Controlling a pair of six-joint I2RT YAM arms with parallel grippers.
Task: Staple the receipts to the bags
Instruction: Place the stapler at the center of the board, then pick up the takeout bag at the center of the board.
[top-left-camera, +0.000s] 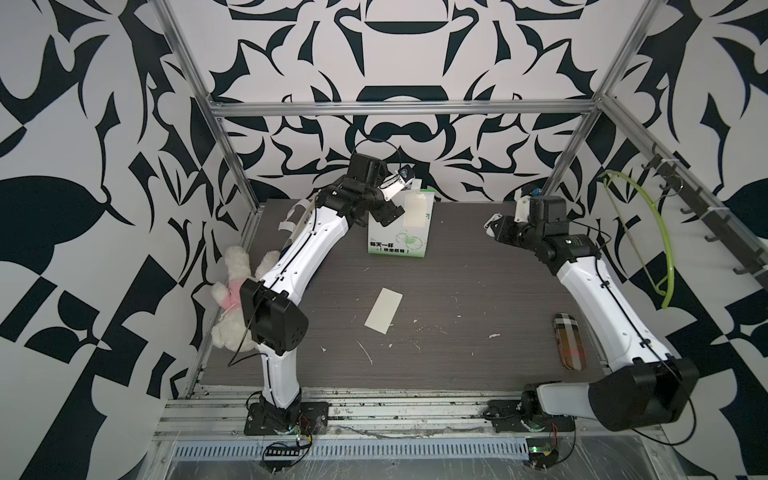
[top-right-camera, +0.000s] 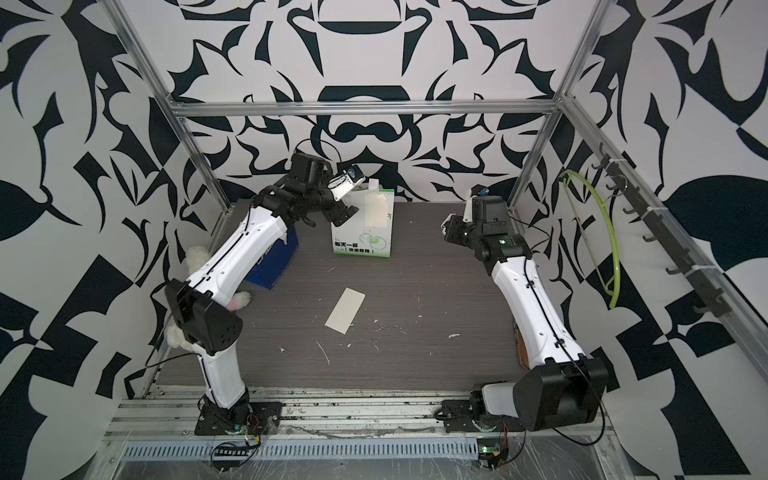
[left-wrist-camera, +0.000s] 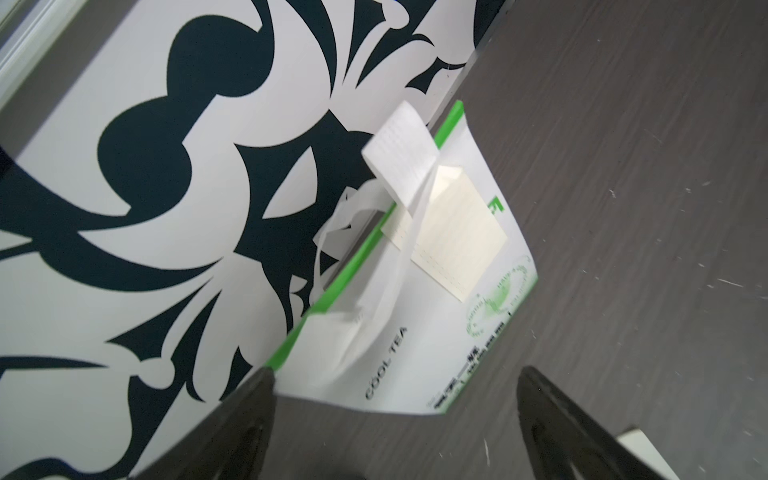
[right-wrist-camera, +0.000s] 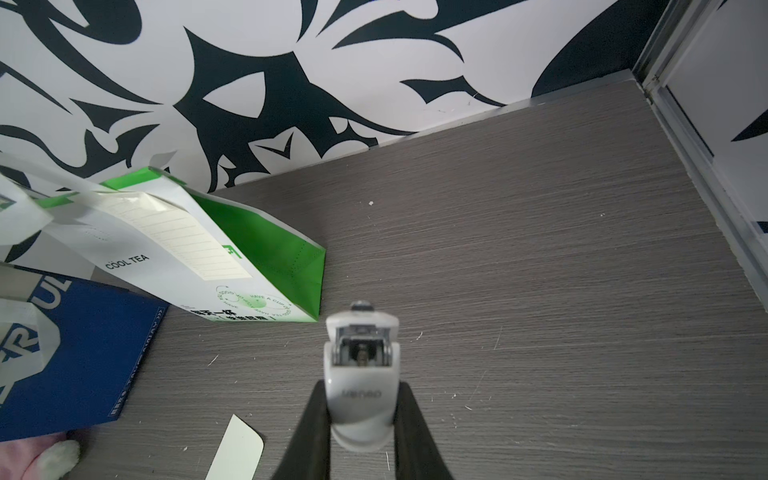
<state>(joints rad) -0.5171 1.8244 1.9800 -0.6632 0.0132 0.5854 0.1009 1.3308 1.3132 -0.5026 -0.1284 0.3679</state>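
Note:
A white bag with green sides (top-left-camera: 397, 239) (top-right-camera: 363, 239) (left-wrist-camera: 415, 353) (right-wrist-camera: 137, 257) stands at the back of the table. One cream receipt (top-left-camera: 415, 210) (top-right-camera: 376, 210) (left-wrist-camera: 457, 232) (right-wrist-camera: 183, 237) lies flat against its front face, partly under a white handle. My left gripper (top-left-camera: 388, 218) (left-wrist-camera: 397, 374) is open beside the bag's upper left edge, holding nothing. A second receipt (top-left-camera: 384, 311) (top-right-camera: 345, 310) (right-wrist-camera: 237, 453) lies loose mid-table. The blue bag (top-right-camera: 274, 262) (right-wrist-camera: 83, 353) lies under my left arm. Right of the bags, my right gripper (top-left-camera: 492, 226) (right-wrist-camera: 361, 388) is shut on a white stapler (right-wrist-camera: 361, 361).
A white teddy bear in pink (top-left-camera: 232, 291) sits at the left edge. A plaid case (top-left-camera: 569, 340) lies by my right arm. A green hanger (top-left-camera: 648, 232) hangs on the right frame. Paper scraps dot the dark table (top-left-camera: 457, 291).

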